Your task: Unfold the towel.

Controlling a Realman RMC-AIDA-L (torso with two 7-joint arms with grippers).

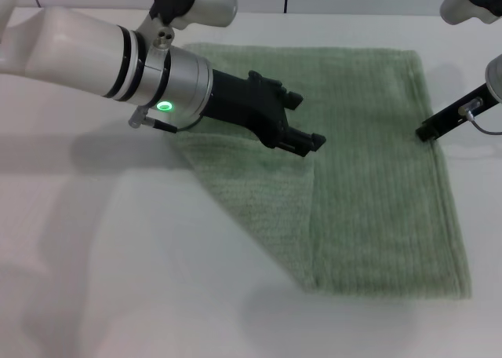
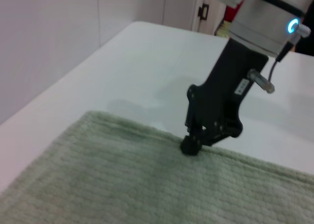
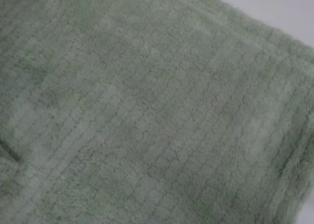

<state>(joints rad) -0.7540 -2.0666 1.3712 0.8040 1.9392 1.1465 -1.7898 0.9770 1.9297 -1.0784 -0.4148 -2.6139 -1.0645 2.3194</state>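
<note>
The pale green towel [image 1: 369,177] lies flat on the white table, and its near-left corner is folded over into a triangular flap [image 1: 259,205]. My left gripper [image 1: 308,121] hovers over the towel's middle, just past the flap's upper edge. It is open with nothing between its fingers. My right gripper [image 1: 423,132] is shut, and its tip touches the towel's right hem. The left wrist view shows that right gripper [image 2: 190,146] resting on the hem, with the towel [image 2: 122,180] spread in front of it. Ribbed towel cloth [image 3: 147,111] fills the right wrist view.
White table surface [image 1: 118,256] surrounds the towel on the left and front. A wall and a cabinet door [image 2: 181,8] stand beyond the table's far side in the left wrist view.
</note>
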